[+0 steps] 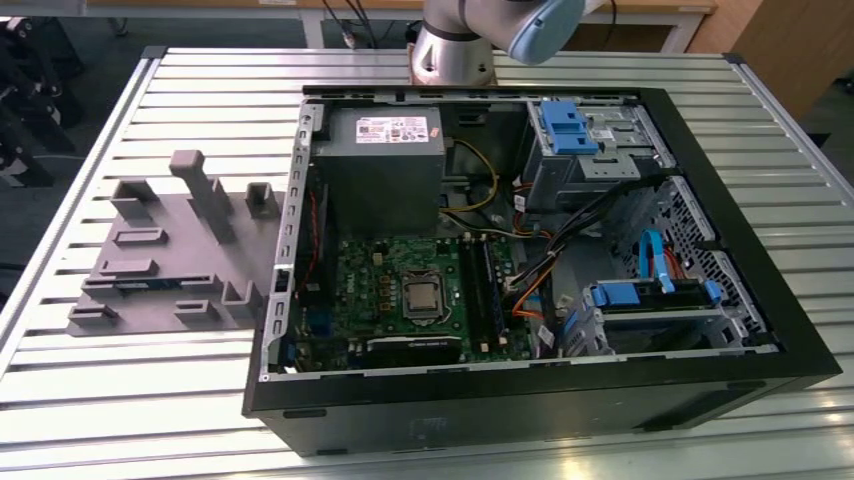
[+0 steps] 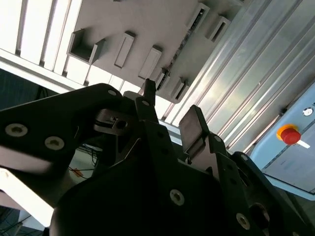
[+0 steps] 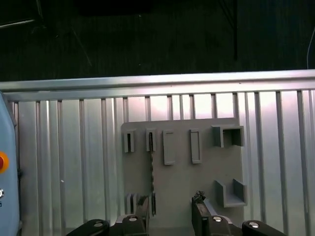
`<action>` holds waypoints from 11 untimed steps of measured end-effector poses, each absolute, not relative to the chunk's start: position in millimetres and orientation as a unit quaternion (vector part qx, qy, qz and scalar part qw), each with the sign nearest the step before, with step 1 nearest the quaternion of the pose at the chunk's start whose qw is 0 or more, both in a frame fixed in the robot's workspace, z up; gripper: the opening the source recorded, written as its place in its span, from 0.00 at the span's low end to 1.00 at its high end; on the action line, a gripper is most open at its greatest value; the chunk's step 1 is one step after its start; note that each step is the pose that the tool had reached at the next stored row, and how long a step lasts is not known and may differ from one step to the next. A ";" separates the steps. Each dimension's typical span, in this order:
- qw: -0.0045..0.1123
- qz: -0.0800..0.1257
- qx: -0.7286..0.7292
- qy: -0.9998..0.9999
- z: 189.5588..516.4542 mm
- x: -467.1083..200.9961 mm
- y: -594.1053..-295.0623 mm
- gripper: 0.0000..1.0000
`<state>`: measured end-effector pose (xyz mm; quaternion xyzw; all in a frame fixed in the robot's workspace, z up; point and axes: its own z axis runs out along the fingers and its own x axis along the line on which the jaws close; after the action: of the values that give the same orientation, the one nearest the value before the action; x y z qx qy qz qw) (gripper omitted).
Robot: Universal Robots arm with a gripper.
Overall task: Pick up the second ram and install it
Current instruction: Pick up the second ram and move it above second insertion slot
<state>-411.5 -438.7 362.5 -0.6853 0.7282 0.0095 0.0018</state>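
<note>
Gripper (image 3: 171, 205) spread open and empty, above the grey holder (image 3: 182, 179) on the ribbed worktop (image 3: 74, 162), second ram (image 3: 151, 169) standing edge-on in its slots, open computer case (image 1: 534, 400) alongside.

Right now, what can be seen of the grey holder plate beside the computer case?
The grey holder plate looks like matte plastic: a flat slab with raised slotted blocks, taller posts and open-sided brackets. It lies flat on the ribbed metal table, to the exterior view's left of the open computer case, its edge at the case wall. In the first wrist view a thin dark strip spans two slots; the open hand hangs above, not touching.
</note>
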 end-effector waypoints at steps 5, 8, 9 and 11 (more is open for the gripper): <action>0.002 0.009 -0.676 0.736 356.4 -411.6 -438.7 0.47; 0.002 0.009 -0.676 0.736 354.9 -411.6 -438.7 0.47; 0.002 0.009 -0.676 0.736 354.6 -411.6 -438.7 0.47; 0.002 0.009 -0.676 0.736 353.7 -411.6 -438.7 0.47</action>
<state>-411.6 -438.7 353.7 -0.6764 0.7365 0.0094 0.0020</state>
